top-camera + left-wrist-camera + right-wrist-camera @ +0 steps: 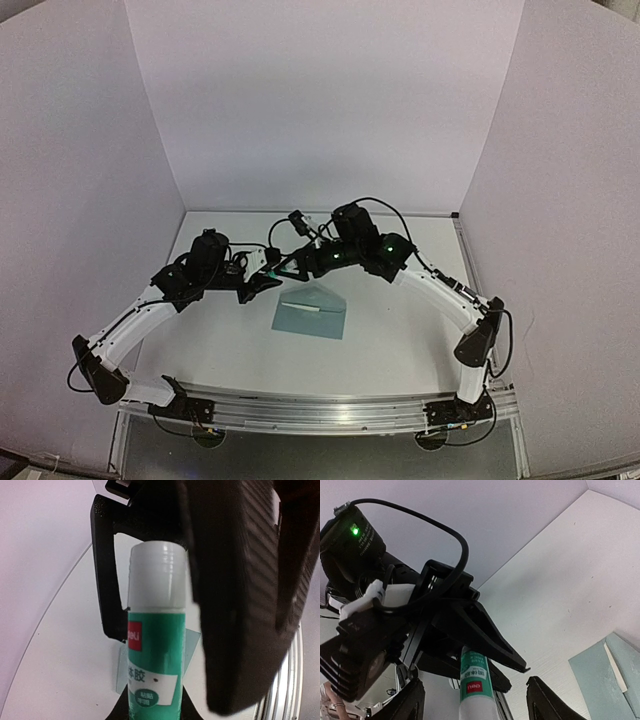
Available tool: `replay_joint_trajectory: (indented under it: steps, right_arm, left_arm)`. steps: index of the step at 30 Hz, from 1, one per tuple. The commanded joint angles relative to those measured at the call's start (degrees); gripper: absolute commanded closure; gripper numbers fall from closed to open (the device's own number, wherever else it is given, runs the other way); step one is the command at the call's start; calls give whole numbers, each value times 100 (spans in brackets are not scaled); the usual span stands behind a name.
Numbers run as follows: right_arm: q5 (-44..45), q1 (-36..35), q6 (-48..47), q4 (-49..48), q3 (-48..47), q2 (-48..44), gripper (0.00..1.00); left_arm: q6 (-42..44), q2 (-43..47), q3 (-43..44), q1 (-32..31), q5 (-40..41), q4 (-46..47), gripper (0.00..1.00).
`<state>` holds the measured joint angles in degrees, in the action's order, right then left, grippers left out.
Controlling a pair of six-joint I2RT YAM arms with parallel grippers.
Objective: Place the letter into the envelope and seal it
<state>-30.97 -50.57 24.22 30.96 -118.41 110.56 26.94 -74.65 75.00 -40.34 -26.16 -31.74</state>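
Sealing step: glue stick (155,630) aloft, cap on.
Left fingers (480,630): clamped on its body.
Right fingers (412,702): apart, flanking the cap.
Envelope (310,320): flat on table (400,340), letter (615,661) a pale sliver at its flap.
Next: likely uncap, glue flap.

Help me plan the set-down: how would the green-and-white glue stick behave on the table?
The green-and-white cylindrical plastic glue stick looks rigid, so the left claw likely won't squash it. Its round body would probably roll if laid flat; stood upright, being narrow, it might tip.

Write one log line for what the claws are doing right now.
left claw: shut on glue stick | right claw: open around its white cap | envelope: flat on table
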Motion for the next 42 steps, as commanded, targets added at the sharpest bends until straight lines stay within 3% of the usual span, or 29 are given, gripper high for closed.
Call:
replay_joint_trajectory:
  steps: [1,8,9,13,16,17,24,40,42]
  right_arm:
    - [118,114,-165,-84,340,-677,38]
    - [24,128,-82,-75,461,-704,69]
    - [-24,128,-69,-73,459,-672,69]
    - [-103,130,-52,-73,521,-628,53]
    - [-112,138,-54,-73,524,-598,53]
    - [-134,136,-51,-73,500,-577,56]
    - [-148,139,-123,-82,395,-538,100]
    - [80,1090,-66,-88,1673,-1717,100]
    - [509,1160,-21,77,1778,-1777,100]
  left_arm:
    - [251,178,304,8,74,-199,100]
    - [335,132,373,8,60,-201,100]
    - [316,125,391,8,58,-191,100]
    - [249,109,449,8,84,-173,100]
    - [259,108,458,7,72,-191,100]
    - [257,104,464,7,69,-195,100]
    - [296,82,488,8,1,-277,100]
    - [355,271,111,140,298,-598,100]
    - [358,279,110,140,314,-596,100]
